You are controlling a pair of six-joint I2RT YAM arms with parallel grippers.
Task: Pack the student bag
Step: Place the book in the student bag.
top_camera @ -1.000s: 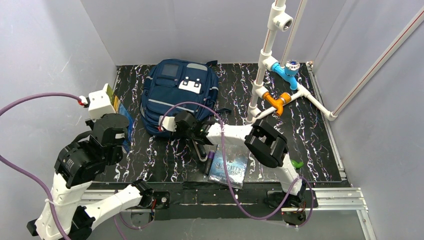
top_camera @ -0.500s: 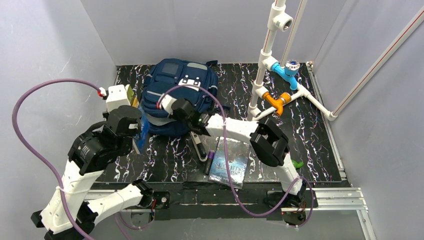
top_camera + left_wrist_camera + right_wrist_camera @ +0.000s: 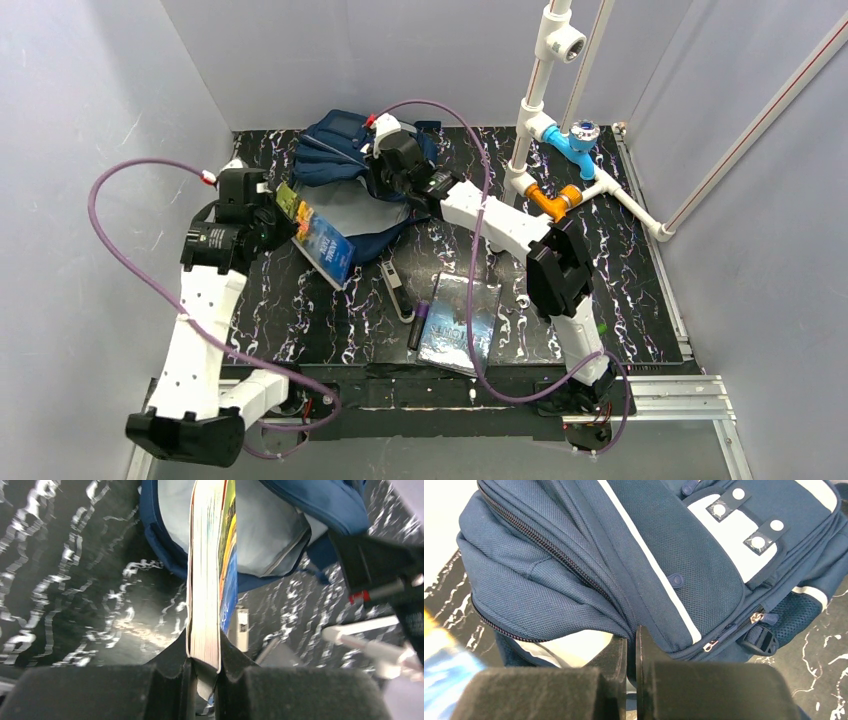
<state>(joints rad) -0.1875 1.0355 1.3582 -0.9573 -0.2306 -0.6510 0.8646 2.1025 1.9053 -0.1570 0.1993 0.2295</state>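
Observation:
The navy student bag (image 3: 335, 150) lies at the back of the mat, its front panel lifted and its pale grey lining (image 3: 358, 212) showing. My right gripper (image 3: 386, 188) is shut on the edge of that front panel (image 3: 649, 545), the fabric pinched between the fingers (image 3: 633, 635). My left gripper (image 3: 283, 214) is shut on a colourful paperback book (image 3: 322, 242), held by its lower end (image 3: 204, 650). The book (image 3: 205, 570) stands on edge, pointing at the bag's open mouth (image 3: 265, 535), its far end just in front of the lining.
A blue book (image 3: 460, 322), a purple marker (image 3: 420, 325) and a grey stapler-like item (image 3: 396, 290) lie on the mat near the front. A white pipe frame with blue and orange fittings (image 3: 548, 160) stands at the back right. Grey walls close in the sides.
My right gripper closed on the bag's front panel and pulled it up and back, opening the bag. My left arm swung the book from the left wall towards the opening.

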